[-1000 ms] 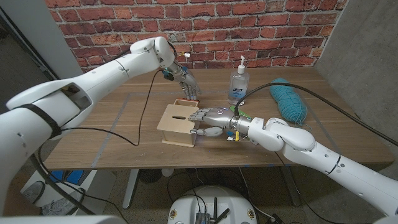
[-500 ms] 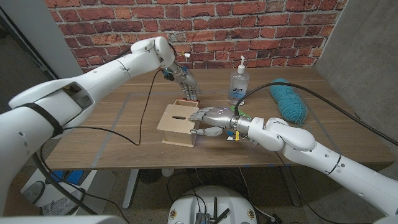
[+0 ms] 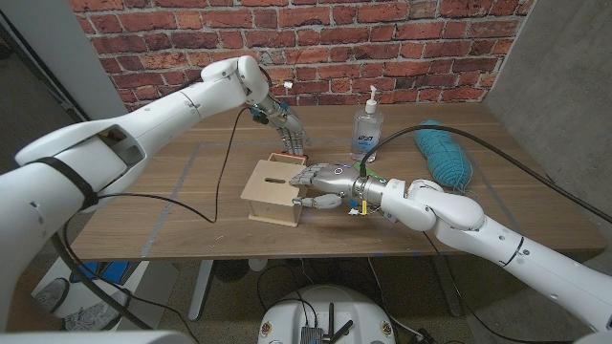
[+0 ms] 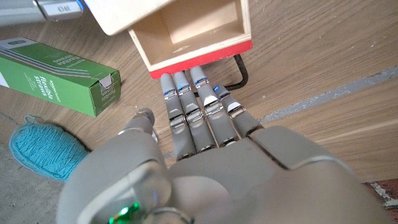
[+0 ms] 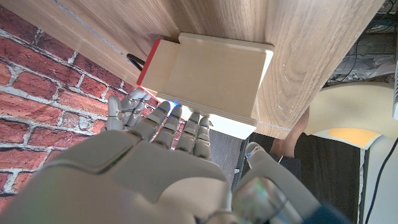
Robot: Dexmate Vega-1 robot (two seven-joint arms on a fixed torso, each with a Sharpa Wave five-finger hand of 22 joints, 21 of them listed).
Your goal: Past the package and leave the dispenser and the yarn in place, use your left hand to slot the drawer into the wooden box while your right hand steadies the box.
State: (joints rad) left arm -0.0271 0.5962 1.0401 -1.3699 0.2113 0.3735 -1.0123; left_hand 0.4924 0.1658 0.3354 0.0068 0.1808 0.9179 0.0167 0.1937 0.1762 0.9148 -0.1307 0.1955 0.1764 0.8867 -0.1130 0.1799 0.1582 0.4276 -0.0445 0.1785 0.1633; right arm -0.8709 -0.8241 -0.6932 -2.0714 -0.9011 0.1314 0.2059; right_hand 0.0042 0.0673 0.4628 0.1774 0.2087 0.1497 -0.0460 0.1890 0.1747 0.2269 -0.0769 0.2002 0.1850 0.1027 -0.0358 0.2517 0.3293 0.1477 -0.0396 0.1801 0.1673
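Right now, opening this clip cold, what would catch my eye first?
The pale wooden box at the table's middle, with both robot hands meeting at it: the right robot hand rests its fingers against the box's side, while the left robot hand sets its fingertips on the red-edged drawer, still partly out at the box's far end. Beyond, a clear dispenser and teal yarn stand to the right.
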